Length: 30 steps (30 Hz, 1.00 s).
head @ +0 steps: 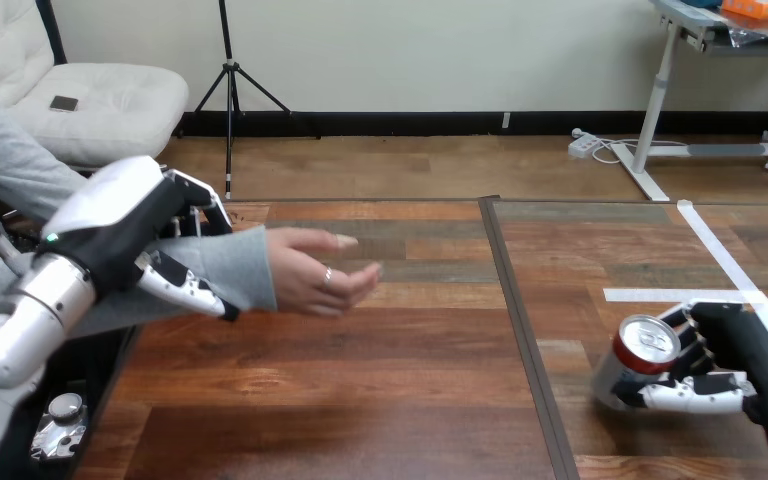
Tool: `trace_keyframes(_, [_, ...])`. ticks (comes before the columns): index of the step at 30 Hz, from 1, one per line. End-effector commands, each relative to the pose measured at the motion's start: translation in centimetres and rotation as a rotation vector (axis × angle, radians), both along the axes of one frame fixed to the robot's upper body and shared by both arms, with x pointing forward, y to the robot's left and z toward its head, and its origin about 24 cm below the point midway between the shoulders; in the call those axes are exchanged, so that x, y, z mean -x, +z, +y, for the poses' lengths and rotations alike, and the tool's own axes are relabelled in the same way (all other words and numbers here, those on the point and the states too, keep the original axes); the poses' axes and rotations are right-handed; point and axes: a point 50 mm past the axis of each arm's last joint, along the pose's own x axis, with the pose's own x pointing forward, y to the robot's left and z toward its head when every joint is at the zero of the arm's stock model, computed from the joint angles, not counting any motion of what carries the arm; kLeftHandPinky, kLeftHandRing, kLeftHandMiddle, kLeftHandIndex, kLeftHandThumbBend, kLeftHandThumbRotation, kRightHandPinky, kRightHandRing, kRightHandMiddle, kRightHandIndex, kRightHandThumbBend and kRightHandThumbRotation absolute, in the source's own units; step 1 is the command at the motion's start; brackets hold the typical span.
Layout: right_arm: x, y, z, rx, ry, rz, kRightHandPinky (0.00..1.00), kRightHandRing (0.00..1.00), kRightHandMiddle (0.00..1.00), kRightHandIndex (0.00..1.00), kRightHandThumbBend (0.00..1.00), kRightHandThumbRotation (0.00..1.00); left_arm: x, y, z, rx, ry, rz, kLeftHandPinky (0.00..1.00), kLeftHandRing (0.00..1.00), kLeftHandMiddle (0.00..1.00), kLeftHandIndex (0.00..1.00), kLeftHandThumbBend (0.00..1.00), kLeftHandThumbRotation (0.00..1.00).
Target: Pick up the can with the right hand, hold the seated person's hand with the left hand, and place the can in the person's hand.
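Left hand (pixel 120 232) clasps the person's grey-sleeved wrist (pixel 238 265); right hand (pixel 738 352) is wrapped round the tilted red-banded silver metal can (pixel 643 358) at the wooden table's (pixel 360 400) right side, with carry and placement outstanding.

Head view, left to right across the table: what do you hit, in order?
left hand, gripping the person's sleeved wrist → person's hand → can → right hand, fingers curled round the can.

White tape strips (pixel 680 295) meet on the wooden table's (pixel 410 400) right part.
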Motion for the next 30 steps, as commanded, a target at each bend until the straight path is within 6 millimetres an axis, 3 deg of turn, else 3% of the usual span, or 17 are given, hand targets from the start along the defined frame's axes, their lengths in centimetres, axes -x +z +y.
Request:
trace_keyframes(1, [-3.6, 3.9, 2.0, -0.004, 0.06, -0.19, 0.27, 0.31, 0.37, 0.44, 0.78, 0.0, -0.9, 2.7, -2.7, 0.105, -0.076, -0.159, 0.12, 0.17, 0.25, 0.43, 0.84, 0.0])
trace_keyframes(24, [-5.9, 5.3, 4.3, -0.01, 0.135, -0.229, 0.33, 0.37, 0.41, 0.43, 0.8, 0.0, -0.6, 0.9, -4.0, 0.127, -0.075, -0.102, 0.13, 0.18, 0.26, 0.43, 0.83, 0.0])
trace_keyframes(30, [-6.4, 5.7, 4.9, -0.021, 0.154, -0.243, 0.33, 0.36, 0.4, 0.43, 0.8, 0.0, -0.5, 0.5, -4.2, 0.13, -0.084, -0.085, 0.16, 0.22, 0.3, 0.44, 0.8, 0.0])
